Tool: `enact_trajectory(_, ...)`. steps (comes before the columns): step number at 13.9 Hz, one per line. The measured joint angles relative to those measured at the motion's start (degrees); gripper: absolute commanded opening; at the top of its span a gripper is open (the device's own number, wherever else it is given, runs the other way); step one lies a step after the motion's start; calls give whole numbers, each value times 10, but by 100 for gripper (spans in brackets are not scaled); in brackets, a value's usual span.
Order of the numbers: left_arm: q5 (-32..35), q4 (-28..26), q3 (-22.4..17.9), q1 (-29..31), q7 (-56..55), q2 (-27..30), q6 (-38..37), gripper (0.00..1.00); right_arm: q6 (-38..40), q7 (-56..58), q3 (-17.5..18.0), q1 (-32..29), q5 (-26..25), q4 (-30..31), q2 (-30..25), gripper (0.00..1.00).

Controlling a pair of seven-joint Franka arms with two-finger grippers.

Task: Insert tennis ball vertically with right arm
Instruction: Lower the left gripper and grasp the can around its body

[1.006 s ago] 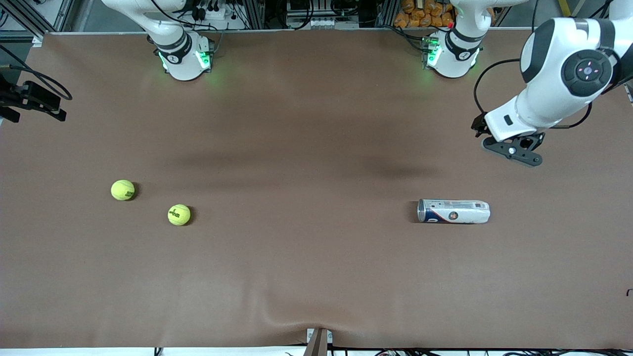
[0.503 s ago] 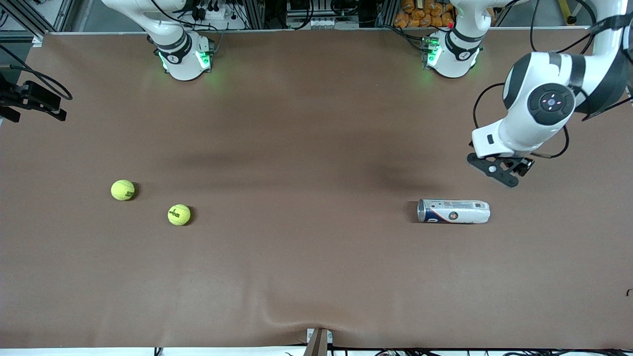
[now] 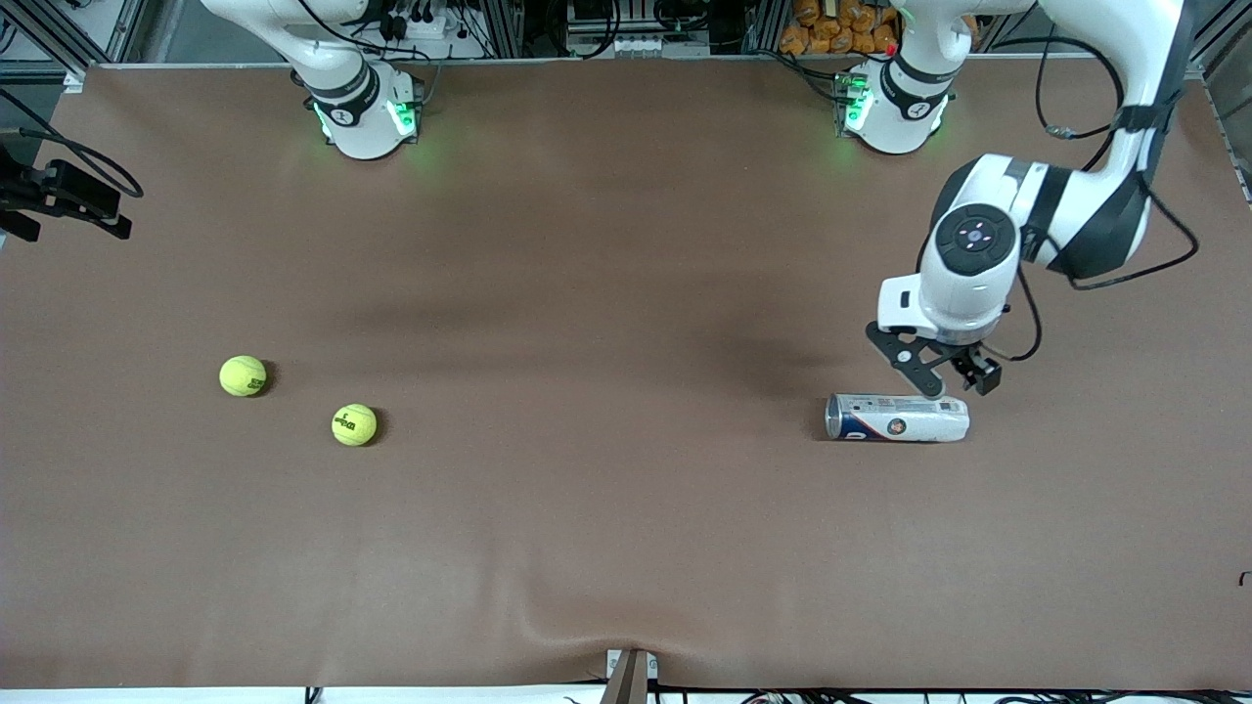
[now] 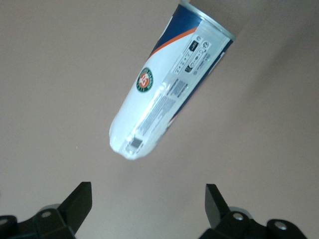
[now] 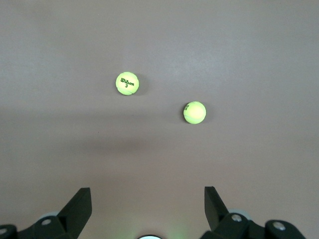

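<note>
Two yellow tennis balls lie at the right arm's end of the table: one, and a second nearer the front camera. The white and blue ball can lies on its side at the left arm's end, its metal-rimmed mouth toward the balls. My left gripper hangs open and empty just off the can's closed end. My right gripper is open and empty, high over the table, with both balls ahead of it; it shows at the left edge of the front view.
Brown mat covers the whole table, bare between the balls and the can. The two arm bases stand along the table edge farthest from the front camera.
The left arm has swung in from the table's end and lowered, bringing its open gripper close to the can's closed end. Balls, can and right arm have not moved.
</note>
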State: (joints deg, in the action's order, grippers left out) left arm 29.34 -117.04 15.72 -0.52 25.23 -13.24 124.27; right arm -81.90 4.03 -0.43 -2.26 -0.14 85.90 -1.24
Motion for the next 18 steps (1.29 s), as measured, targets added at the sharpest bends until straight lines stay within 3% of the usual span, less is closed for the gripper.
enact_trajectory(7, 93, 37, -1, 1, 87, -74, 48, 100, 0, 0, 0, 0, 0, 0, 0, 100)
enact_trajectory(18, 200, 92, 1, -30, 98, -160, 48, 100, 1, 0, 0, 0, 0, 0, 0, 100)
